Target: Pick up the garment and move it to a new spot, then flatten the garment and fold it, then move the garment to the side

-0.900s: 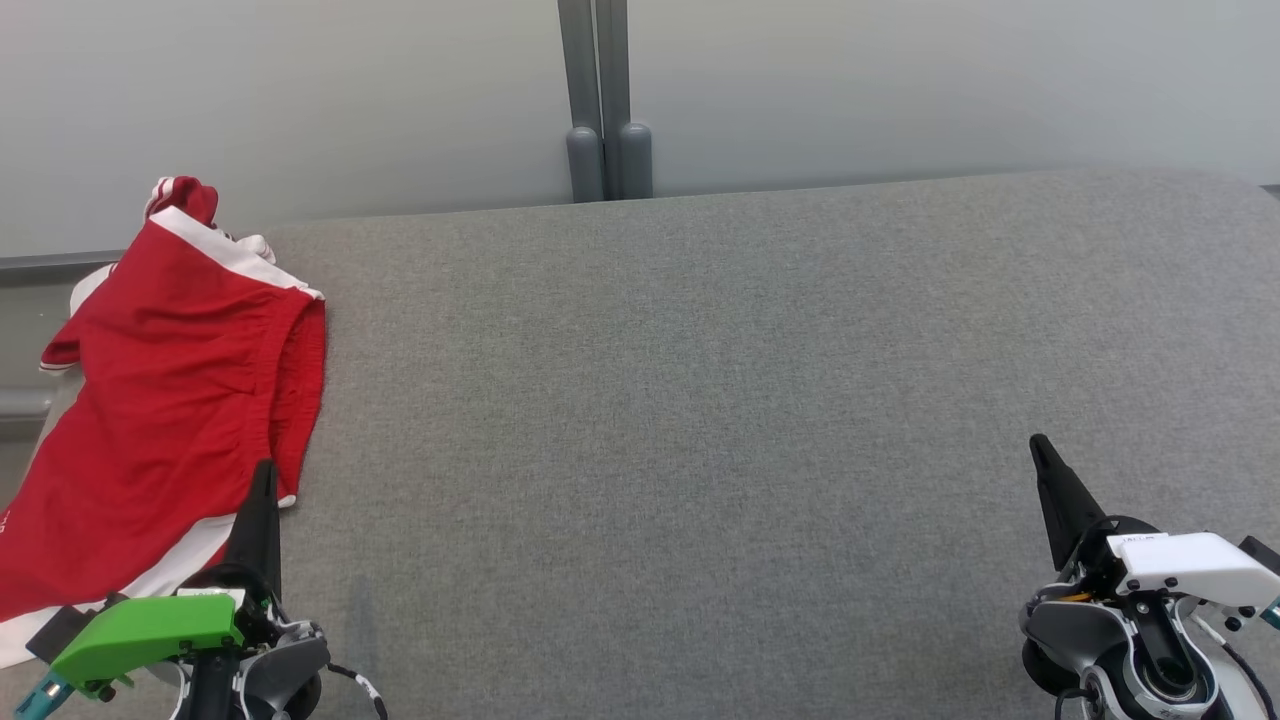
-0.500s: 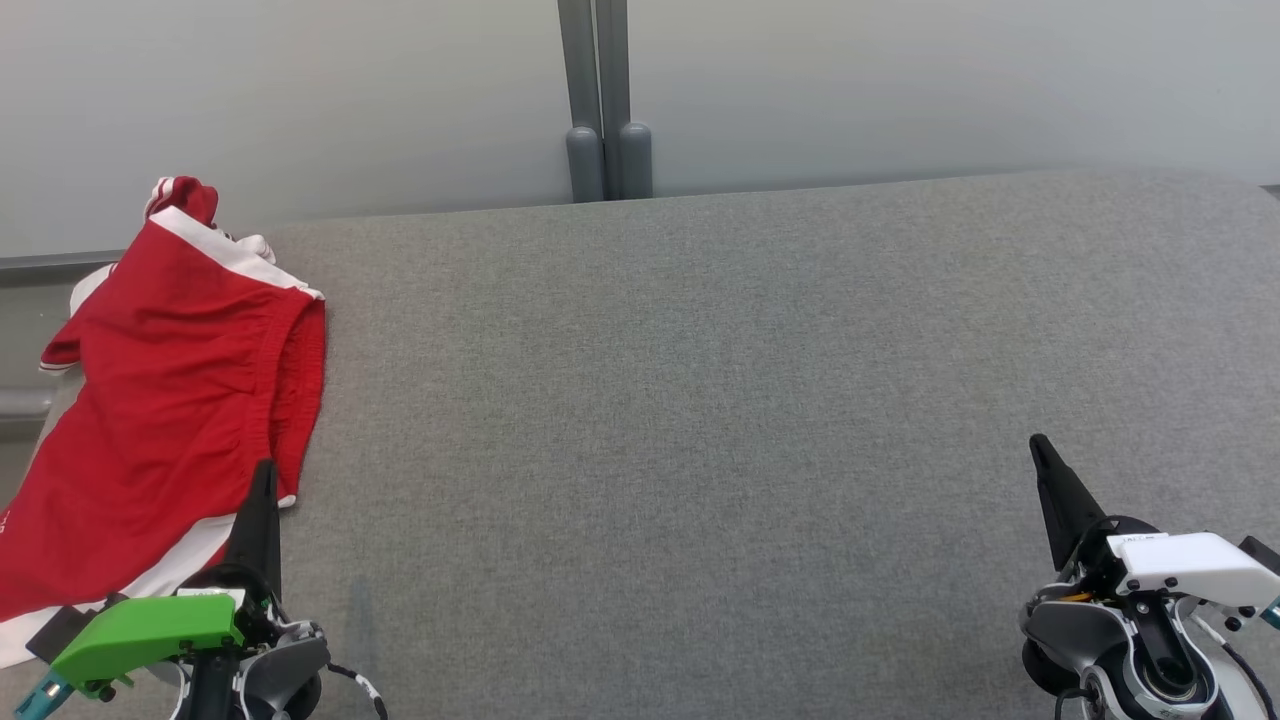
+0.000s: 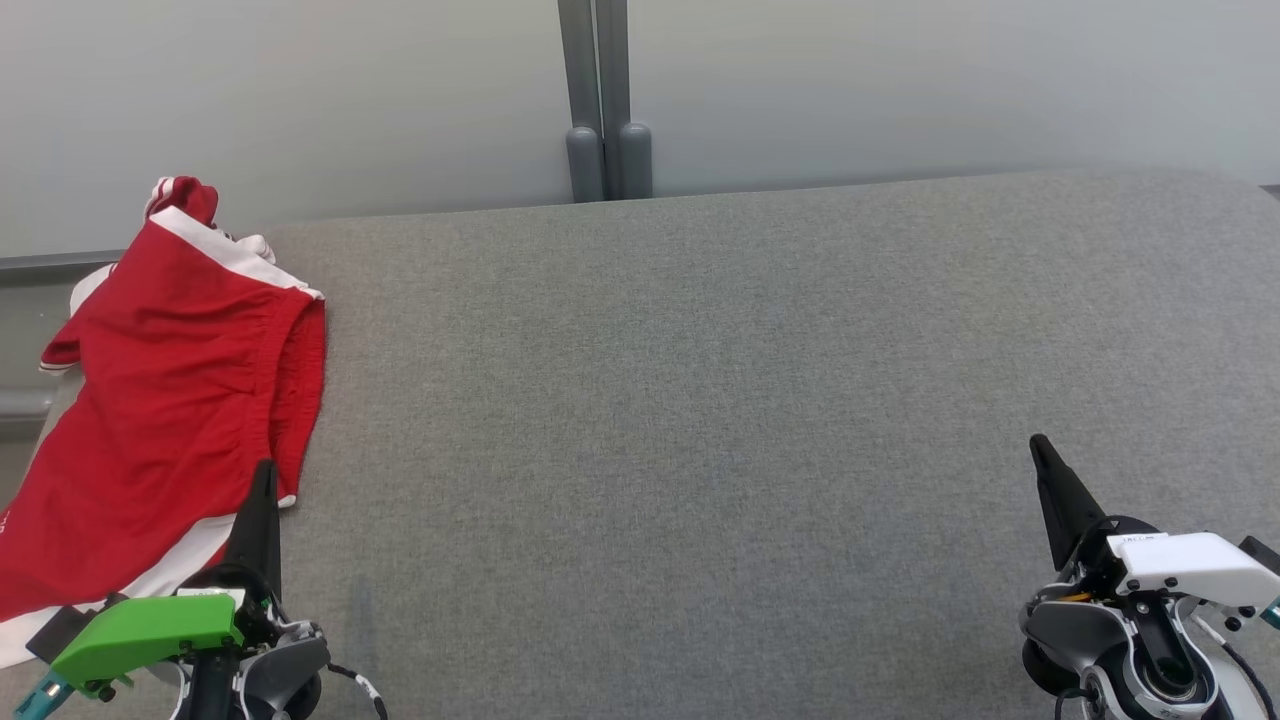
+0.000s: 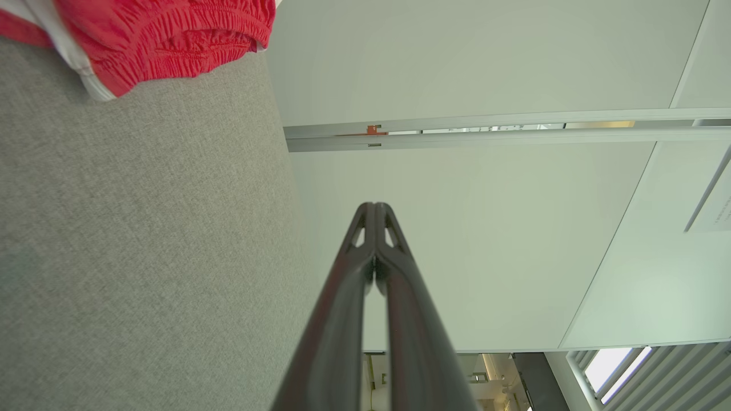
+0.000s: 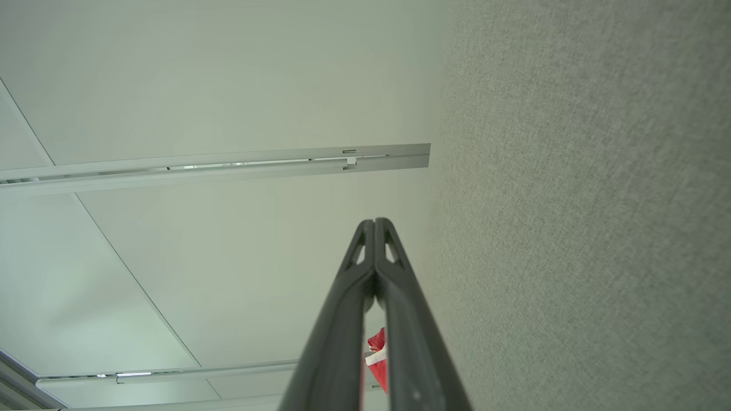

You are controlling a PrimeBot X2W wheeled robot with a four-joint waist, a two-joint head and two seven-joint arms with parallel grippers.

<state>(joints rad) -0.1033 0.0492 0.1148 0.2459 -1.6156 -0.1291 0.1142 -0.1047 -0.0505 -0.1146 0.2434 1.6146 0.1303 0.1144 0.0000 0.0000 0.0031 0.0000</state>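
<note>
At the far left of a grey fabric-covered table (image 3: 700, 400), a red garment (image 3: 170, 400) with white trim lies rumpled. It looks like a pair of sports shorts, with a gathered waistband facing right. Its left part appears to hang over the table's left edge.

The left gripper (image 3: 264, 470), under a green housing, sits at the near left. Its two dark fingers are pressed together and hold nothing. In the head view its tip overlaps the garment's near right hem. Whether it touches the cloth cannot be told. The left wrist view shows the fingers meeting at the tip, with the garment off to one side of them.

The right gripper (image 3: 1040, 447), under a white housing, sits at the near right, well apart from the garment. Its fingers are also pressed together and empty.

The pick-up has probably not begun. Several things could go wrong from here:
- Closed fingers driven into the cloth would shove it rather than grip it.
- Because the garment overhangs the edge, a shove leftward could slide it off the table.
- A pinch on one layer or the trim alone could lift it bunched, making flattening harder.
</note>
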